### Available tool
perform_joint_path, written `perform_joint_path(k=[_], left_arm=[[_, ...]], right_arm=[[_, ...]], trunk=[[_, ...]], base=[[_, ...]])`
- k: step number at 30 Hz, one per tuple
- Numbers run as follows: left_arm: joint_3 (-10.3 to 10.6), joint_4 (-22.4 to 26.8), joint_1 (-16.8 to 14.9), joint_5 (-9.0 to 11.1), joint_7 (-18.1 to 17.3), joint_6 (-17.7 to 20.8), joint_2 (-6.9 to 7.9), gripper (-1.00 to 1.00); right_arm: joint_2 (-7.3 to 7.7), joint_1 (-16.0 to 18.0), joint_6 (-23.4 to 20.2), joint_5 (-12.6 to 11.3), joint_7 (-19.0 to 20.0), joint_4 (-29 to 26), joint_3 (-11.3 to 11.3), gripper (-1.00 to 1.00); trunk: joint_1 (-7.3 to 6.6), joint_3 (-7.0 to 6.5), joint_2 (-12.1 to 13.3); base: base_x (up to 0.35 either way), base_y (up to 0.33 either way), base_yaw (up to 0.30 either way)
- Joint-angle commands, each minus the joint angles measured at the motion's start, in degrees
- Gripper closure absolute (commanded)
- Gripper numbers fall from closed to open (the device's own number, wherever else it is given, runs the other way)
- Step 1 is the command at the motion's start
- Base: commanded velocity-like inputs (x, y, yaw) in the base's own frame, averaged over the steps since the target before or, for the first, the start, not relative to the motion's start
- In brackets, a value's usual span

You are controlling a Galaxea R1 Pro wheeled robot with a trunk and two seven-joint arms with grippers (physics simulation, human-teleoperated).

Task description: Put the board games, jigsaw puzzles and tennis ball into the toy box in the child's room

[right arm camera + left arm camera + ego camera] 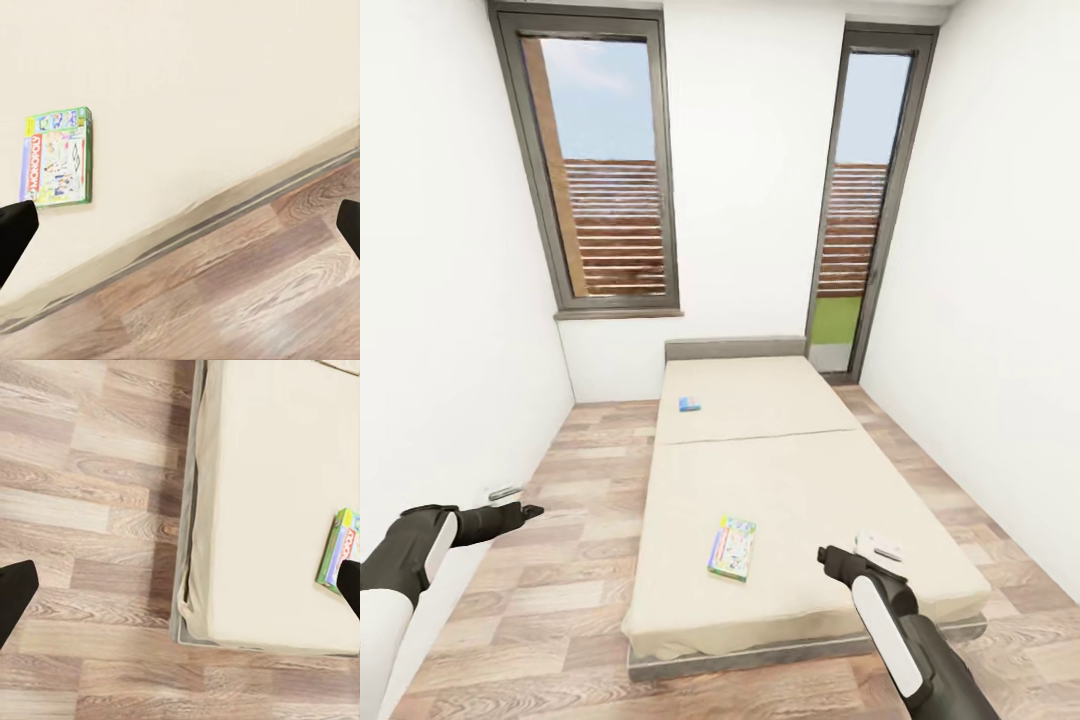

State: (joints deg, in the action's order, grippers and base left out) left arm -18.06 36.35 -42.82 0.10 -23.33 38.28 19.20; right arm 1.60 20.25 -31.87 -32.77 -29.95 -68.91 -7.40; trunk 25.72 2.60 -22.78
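Two board games are seen lying flat on the bed (pixel 840 490): the pale-green Monopoly box (pixel 732 548) near the foot end, and the small blue box (pixel 689 404) on the far mattress half near the headboard, well apart. The left claw (pixel 532 512) is held over the wood-plank floor (pixel 560 600) and the right claw (pixel 824 556) over the bed's foot; both are spread open and empty.

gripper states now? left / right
Left gripper: open, empty, above the wood-plank floor beside the beige bed.
Right gripper: open, empty, near the pale-green board game box.
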Motion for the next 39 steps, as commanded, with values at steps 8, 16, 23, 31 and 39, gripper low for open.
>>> perform_joint_path(k=[8, 16, 23, 31, 39], left_arm=[[-0.22, 0.04, -0.07, -0.17, -0.22, 0.38, -0.21, -1.0], [-0.22, 0.04, -0.07, -0.26, -0.22, -0.55, -0.22, -1.0], [-0.22, 0.04, -0.07, -0.28, -0.22, -0.8, -0.22, -1.0], [-0.14, 0.04, -0.07, -0.28, -0.22, -0.83, -0.28, -1.0], [-0.13, 0.04, -0.07, -0.38, -0.18, -0.83, -1.02, -1.0]], right_arm=[[0.07, 0.06, -0.23, -0.57, -0.39, -1.6, -0.83, -1.0], [0.15, 0.06, -0.08, -0.55, -0.31, -1.89, -0.86, -1.0], [0.14, 0.06, -0.04, -0.54, -0.29, -1.93, -0.86, -1.0], [0.07, 0.06, -0.03, -0.54, -0.3, -1.93, -0.87, -1.0], [0.07, 0.06, -0.03, -0.54, -0.28, -1.93, -0.92, -1.0]], trunk=[[0.06, 0.14, -0.13], [0.06, 0.14, -0.13], [0.06, 0.14, -0.13], [0.06, 0.23, -0.13], [0.06, 0.4, -0.13]], base=[[0.22, 0.155, 0.033], [0.208, 0.078, 0.001], [0.247, 0.009, 0.012], [0.133, 0.001, 0.223], [0.051, -0.087, 0.212]])
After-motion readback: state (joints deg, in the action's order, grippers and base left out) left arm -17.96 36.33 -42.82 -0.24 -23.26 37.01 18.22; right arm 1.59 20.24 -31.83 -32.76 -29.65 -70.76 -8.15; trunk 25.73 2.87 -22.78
